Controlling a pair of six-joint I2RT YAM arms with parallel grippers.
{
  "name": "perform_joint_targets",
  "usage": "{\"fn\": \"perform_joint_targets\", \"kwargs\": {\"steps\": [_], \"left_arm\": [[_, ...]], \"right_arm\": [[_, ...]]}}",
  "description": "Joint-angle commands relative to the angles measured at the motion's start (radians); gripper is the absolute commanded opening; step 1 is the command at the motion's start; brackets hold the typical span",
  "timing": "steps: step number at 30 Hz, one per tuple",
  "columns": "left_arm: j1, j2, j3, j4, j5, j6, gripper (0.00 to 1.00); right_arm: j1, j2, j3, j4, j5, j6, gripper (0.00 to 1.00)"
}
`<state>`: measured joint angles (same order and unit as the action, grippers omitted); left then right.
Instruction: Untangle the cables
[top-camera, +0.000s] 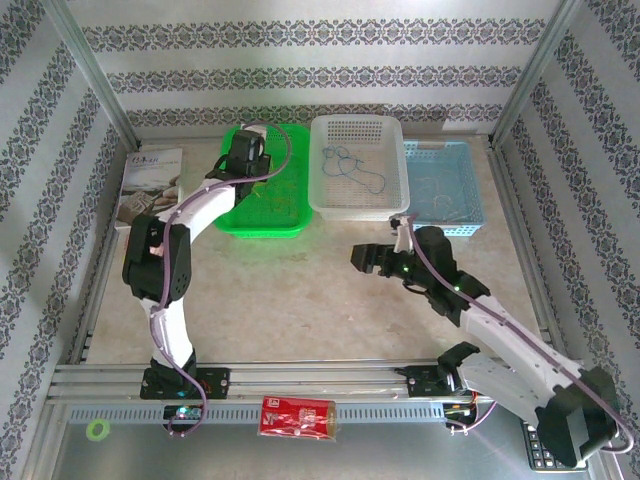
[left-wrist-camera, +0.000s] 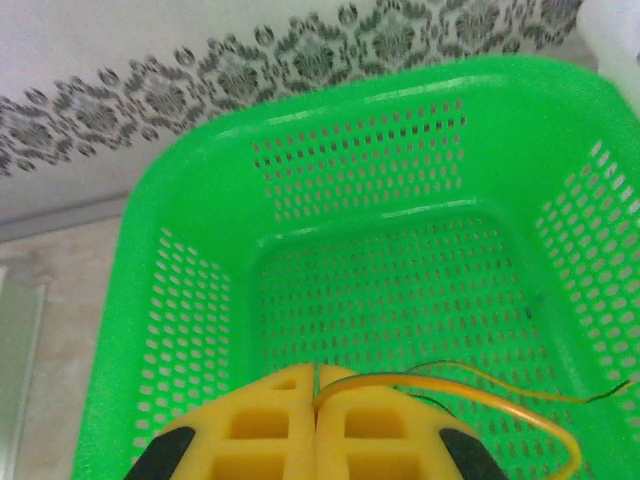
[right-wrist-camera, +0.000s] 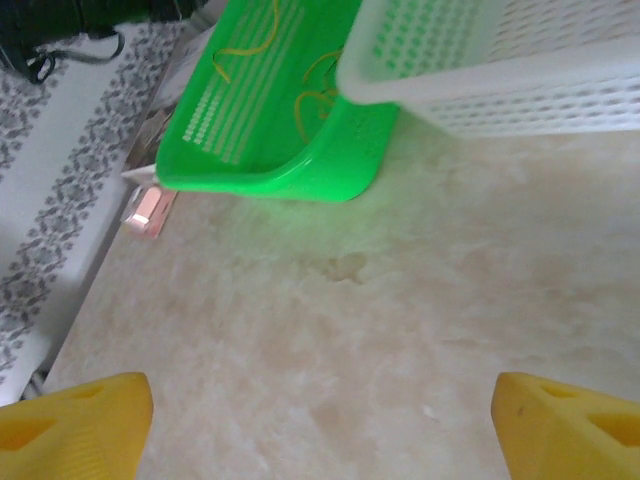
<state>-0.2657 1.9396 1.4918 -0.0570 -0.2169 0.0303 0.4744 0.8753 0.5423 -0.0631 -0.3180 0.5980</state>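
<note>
While the left jaws hang inside the green basket (left-wrist-camera: 200, 330), their yellow fingers (left-wrist-camera: 250, 430) are pressed flat together. A yellow cable (left-wrist-camera: 480, 390) is pinched in the seam between them, and the cord arcs off to the right above the basket floor. More yellow loops lie further along the same basket in the right wrist view. The right jaws are spread wide with nothing between them. One finger sits at each lower corner of that view, and bare counter (right-wrist-camera: 330, 300) lies beneath. From above, they sit just in front of the white basket (top-camera: 355, 207), near its right corner. A dark blue cable (top-camera: 350, 165) lies in loose loops in the white basket. A pale cable (top-camera: 437, 190) shows faintly in the light blue basket (top-camera: 445, 232).
</note>
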Motion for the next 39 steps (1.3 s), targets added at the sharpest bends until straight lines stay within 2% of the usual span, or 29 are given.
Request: {"fn": "perform_joint_targets", "kwargs": {"steps": [1, 3, 5, 9, 14, 19, 24, 27, 33, 36, 39], "left_arm": [[0.018, 0.022, 0.078, -0.085, 0.042, -0.007, 0.13], [0.02, 0.041, 0.125, -0.134, 0.047, -0.013, 0.64], [0.022, 0.051, 0.171, -0.188, 0.052, -0.018, 1.0], [0.025, 0.021, 0.219, -0.267, 0.089, -0.03, 1.0], [0.028, -0.092, 0.179, -0.287, 0.183, -0.082, 1.0], [0.028, -0.295, -0.017, -0.186, 0.295, -0.195, 1.0], [0.028, -0.535, -0.25, -0.076, 0.329, -0.292, 1.0], [0.028, -0.688, -0.385, -0.034, 0.306, -0.314, 1.0], [0.028, -0.978, -0.647, 0.029, 0.153, -0.254, 1.0], [0.028, -1.064, -0.752, 0.045, 0.085, -0.183, 1.0], [0.032, -1.087, -0.848, 0.11, -0.01, -0.113, 1.0]], "right_arm": [[-0.029, -0.052, -0.022, -0.112, 0.057, -0.027, 0.94], [-0.042, -0.074, -0.016, -0.149, 0.097, -0.036, 0.96], [-0.043, -0.092, -0.01, -0.178, 0.152, -0.046, 0.98], [-0.045, -0.146, -0.003, -0.21, 0.286, -0.064, 0.98], [-0.048, -0.218, -0.01, -0.215, 0.461, -0.096, 0.98], [-0.051, -0.27, -0.032, -0.151, 0.579, -0.117, 0.98], [-0.066, -0.283, -0.04, -0.069, 0.655, -0.153, 0.98], [-0.072, -0.227, -0.001, -0.07, 0.688, -0.217, 0.98], [-0.086, -0.109, 0.008, 0.049, 0.666, -0.426, 0.98], [-0.109, -0.052, -0.003, 0.104, 0.631, -0.504, 0.98], [-0.16, 0.015, -0.017, 0.14, 0.584, -0.511, 0.98]]}}
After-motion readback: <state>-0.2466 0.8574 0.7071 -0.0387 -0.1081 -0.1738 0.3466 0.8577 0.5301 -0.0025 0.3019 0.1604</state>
